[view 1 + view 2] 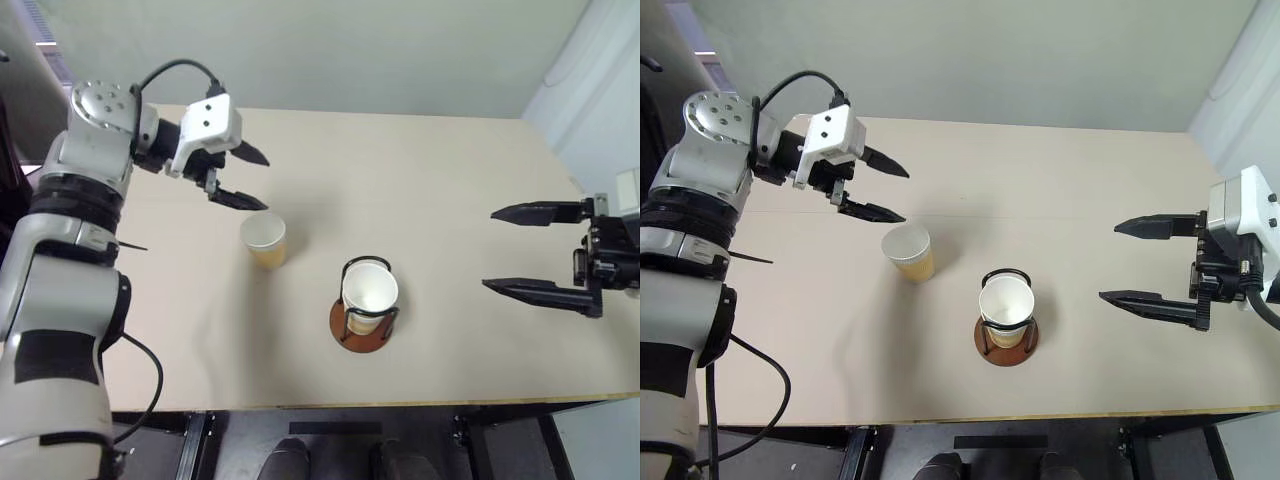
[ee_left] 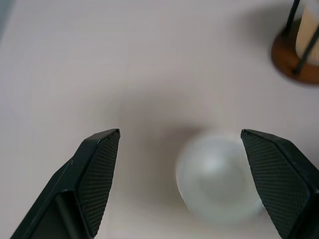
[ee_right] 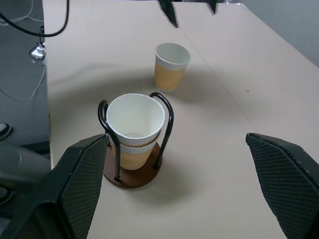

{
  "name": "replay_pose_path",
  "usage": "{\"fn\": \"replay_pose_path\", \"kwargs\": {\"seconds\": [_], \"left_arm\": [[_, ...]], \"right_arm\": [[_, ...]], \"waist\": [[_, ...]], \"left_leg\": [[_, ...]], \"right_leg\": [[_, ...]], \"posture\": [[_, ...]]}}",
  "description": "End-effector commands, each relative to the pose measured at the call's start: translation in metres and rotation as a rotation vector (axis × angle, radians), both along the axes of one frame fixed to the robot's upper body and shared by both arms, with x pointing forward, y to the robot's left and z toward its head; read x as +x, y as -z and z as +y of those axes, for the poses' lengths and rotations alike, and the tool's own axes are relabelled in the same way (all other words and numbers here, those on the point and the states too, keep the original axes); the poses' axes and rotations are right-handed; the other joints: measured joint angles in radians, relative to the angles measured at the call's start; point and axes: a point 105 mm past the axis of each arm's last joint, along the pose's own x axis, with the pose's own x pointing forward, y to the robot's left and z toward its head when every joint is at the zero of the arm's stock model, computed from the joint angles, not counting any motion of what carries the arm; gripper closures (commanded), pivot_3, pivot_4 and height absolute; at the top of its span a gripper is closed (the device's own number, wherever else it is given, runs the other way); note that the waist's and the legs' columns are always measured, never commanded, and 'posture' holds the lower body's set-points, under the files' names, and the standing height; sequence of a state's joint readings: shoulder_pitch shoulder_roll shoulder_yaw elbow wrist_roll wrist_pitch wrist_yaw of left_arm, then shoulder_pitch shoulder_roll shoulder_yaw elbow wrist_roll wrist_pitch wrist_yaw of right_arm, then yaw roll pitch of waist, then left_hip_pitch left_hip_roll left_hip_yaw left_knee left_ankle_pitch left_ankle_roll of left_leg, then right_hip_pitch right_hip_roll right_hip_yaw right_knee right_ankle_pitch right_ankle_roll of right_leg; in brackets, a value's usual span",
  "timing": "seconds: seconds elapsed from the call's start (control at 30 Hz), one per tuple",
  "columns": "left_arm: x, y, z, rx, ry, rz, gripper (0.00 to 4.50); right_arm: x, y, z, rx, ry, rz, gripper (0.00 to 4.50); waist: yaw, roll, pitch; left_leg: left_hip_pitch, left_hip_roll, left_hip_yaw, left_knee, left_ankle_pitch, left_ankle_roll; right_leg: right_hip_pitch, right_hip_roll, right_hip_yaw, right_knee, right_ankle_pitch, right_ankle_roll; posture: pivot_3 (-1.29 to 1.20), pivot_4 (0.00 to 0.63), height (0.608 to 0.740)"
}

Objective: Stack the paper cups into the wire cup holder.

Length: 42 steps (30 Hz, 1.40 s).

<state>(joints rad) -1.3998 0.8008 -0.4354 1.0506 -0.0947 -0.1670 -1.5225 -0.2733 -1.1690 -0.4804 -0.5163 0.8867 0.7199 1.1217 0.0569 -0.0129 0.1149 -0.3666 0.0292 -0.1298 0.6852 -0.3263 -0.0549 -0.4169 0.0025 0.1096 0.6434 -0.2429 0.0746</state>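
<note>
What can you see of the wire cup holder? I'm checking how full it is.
The wire cup holder stands upright on the table: a round reddish-brown base with thin black wire loops rising from it. Nested paper cups sit inside, tan outside, white inside, the top rim level with the loop tops. Nothing else touches it; both hands are apart from it.

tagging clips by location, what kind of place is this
Probably a lab or test room, not a home. A plain bare table stands against a blank wall, holding just a wire cup holder with cups stacked in it and one loose cup. Cables trail beside the table.
</note>
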Motion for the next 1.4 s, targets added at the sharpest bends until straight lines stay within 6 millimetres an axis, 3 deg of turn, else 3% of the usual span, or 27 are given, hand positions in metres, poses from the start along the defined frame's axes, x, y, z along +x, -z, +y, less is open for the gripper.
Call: {"fn": "replay_pose_path", "kwargs": {"seconds": [0.03,0.4,0.57,0.67,0.97,1.0,1.27,1.4], "left_arm": [[0.007,0.004,-0.003,0.002,-0.023,-0.008,0.35],[0.018,0.041,-0.012,0.064,-0.057,0.054,0.35],[0.020,0.046,-0.013,0.083,-0.071,0.051,0.35],[0.018,0.049,-0.016,0.081,-0.050,0.074,0.92],[0.016,0.047,-0.018,0.073,-0.031,0.082,4.26],[0.016,0.047,-0.018,0.074,-0.030,0.082,4.46],[0.015,0.044,-0.020,0.066,-0.017,0.083,4.46],[0.009,0.030,-0.029,0.003,0.052,0.089,4.46]], "right_arm": [[-0.004,-0.008,0.001,-0.024,-0.008,-0.041,0.00],[-0.011,-0.008,-0.001,-0.034,0.030,-0.037,0.00],[-0.014,-0.008,-0.003,-0.037,0.044,-0.035,0.00],[-0.015,-0.008,-0.002,-0.039,0.049,-0.036,0.00],[-0.015,-0.007,-0.003,-0.040,0.059,-0.033,0.00],[-0.014,-0.007,-0.003,-0.040,0.059,-0.033,0.00],[-0.013,-0.006,-0.003,-0.039,0.053,-0.033,0.00],[-0.012,-0.006,-0.003,-0.042,0.049,-0.037,0.00]], "waist": [[0.001,0.000,0.000],[-0.006,-0.001,0.000],[-0.006,0.000,0.000],[-0.007,0.000,0.000],[-0.007,0.000,0.000],[-0.007,0.000,0.000],[-0.008,0.000,0.000],[-0.007,0.000,0.000]], "left_leg": [[0.000,-0.001,0.001,0.000,0.000,0.000],[-0.001,-0.017,0.006,0.000,0.000,0.006],[-0.002,-0.015,0.006,0.003,-0.001,0.010],[-0.002,-0.016,0.007,0.005,-0.002,0.012],[-0.002,-0.017,0.009,0.008,-0.003,0.014],[-0.002,-0.017,0.010,0.008,-0.003,0.015],[-0.002,-0.019,0.010,0.012,-0.004,0.016],[-0.003,-0.021,0.009,0.012,-0.004,0.017]], "right_leg": [[0.000,-0.003,-0.001,0.000,0.000,0.000],[-0.001,-0.008,-0.001,-0.001,-0.001,0.008],[0.000,-0.013,0.001,-0.001,-0.001,0.011],[0.000,-0.015,0.001,-0.001,-0.001,0.012],[0.000,-0.016,0.001,0.000,-0.001,0.014],[0.000,-0.016,0.000,0.000,-0.001,0.014],[0.001,-0.017,0.000,0.000,-0.001,0.015],[0.001,-0.022,0.001,0.000,-0.001,0.016]], "posture": [[0.00,0.150,0.740],[0.00,0.150,0.740],[0.00,0.150,0.740],[0.00,0.150,0.740],[0.00,0.150,0.740],[0.00,0.150,0.740],[0.00,0.150,0.740],[0.00,0.150,0.740]]}}
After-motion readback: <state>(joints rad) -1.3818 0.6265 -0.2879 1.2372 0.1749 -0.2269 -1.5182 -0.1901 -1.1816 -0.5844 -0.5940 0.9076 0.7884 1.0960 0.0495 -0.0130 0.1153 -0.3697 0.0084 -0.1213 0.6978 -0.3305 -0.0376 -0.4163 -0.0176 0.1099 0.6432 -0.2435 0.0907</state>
